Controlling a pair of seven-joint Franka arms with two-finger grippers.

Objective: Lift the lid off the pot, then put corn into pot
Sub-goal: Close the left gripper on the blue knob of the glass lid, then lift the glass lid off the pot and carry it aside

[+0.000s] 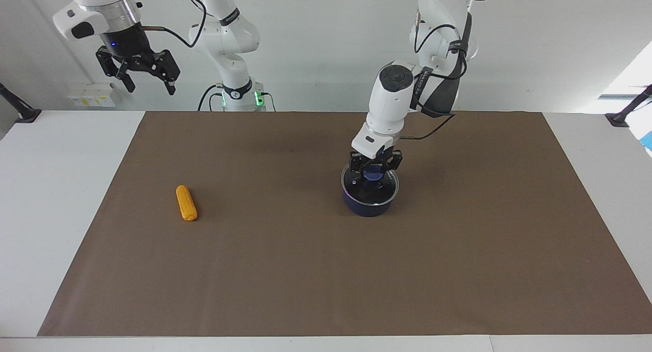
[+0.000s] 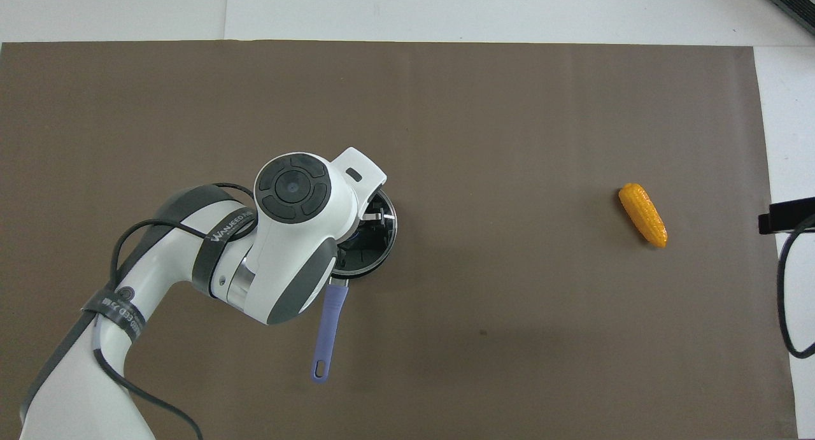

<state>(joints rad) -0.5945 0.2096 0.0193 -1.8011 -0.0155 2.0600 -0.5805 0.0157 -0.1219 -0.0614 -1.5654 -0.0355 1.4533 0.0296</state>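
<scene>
A white table (image 1: 61,189) carries a brown mat (image 1: 326,270). On the mat stand the pot (image 1: 369,205), toward the left arm's end, and the corn (image 1: 186,202), toward the right arm's end.

The left gripper (image 1: 374,169) is clamped on the lid (image 1: 370,186) atop the pot (image 1: 369,205) — the corn (image 1: 186,202) lies well apart on the brown mat (image 1: 326,270), while the right gripper (image 1: 146,81) waits raised, fingers spread.
</scene>
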